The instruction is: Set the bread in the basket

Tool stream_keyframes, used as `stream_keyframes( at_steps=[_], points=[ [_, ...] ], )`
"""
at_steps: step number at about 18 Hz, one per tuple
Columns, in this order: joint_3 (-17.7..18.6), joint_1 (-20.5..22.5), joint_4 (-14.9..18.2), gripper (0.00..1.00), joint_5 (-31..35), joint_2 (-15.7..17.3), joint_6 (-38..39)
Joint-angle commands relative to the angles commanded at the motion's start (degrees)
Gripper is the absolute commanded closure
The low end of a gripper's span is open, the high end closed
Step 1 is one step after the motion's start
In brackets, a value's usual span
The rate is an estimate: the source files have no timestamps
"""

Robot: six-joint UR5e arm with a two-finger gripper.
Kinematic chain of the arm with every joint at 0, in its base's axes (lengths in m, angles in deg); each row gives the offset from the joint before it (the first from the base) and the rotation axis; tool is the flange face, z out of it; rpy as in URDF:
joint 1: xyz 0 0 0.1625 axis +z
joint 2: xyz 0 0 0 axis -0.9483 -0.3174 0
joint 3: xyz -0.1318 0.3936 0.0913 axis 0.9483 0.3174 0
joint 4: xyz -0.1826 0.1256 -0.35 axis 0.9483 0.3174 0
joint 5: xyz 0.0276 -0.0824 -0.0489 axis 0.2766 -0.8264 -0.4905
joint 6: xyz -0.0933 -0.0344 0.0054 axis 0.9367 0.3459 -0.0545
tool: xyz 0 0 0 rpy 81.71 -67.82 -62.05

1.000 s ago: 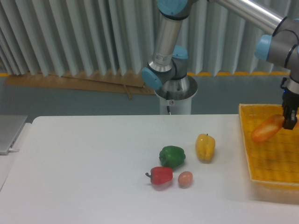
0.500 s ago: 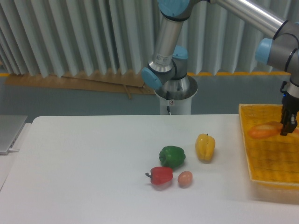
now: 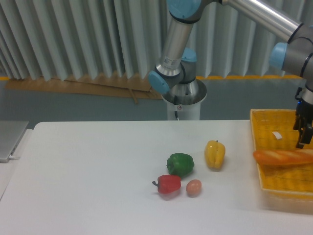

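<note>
At the table's right edge the gripper (image 3: 304,137) hangs well above the bread (image 3: 283,156); its fingers are parted. The bread lies level across the basket (image 3: 264,183), its left tip over the rim. It looks stiff, light and glossy, so likely slippery; mid-length is the safest hold.

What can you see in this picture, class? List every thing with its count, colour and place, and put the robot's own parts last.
bread: one, orange-golden, lying across the basket with its left end over the rim
basket: one, yellow woven, at the table's right edge
white tag: one, inside the basket
yellow pepper: one, mid-table, left of the basket
green pepper: one, left of the yellow pepper
red pepper: one, in front of the green pepper
egg: one, brown, right beside the red pepper
table: one, white
grey object: one, at the far left edge
gripper: one, dark, above the bread; it is open
arm: one, silver with blue joints
</note>
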Motion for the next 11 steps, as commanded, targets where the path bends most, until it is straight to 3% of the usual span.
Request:
stream_keyframes(
  at_steps=[11],
  points=[
    [0.61,-0.53,0.09,0.0,-5.35,1.49,7.11]
  ],
)
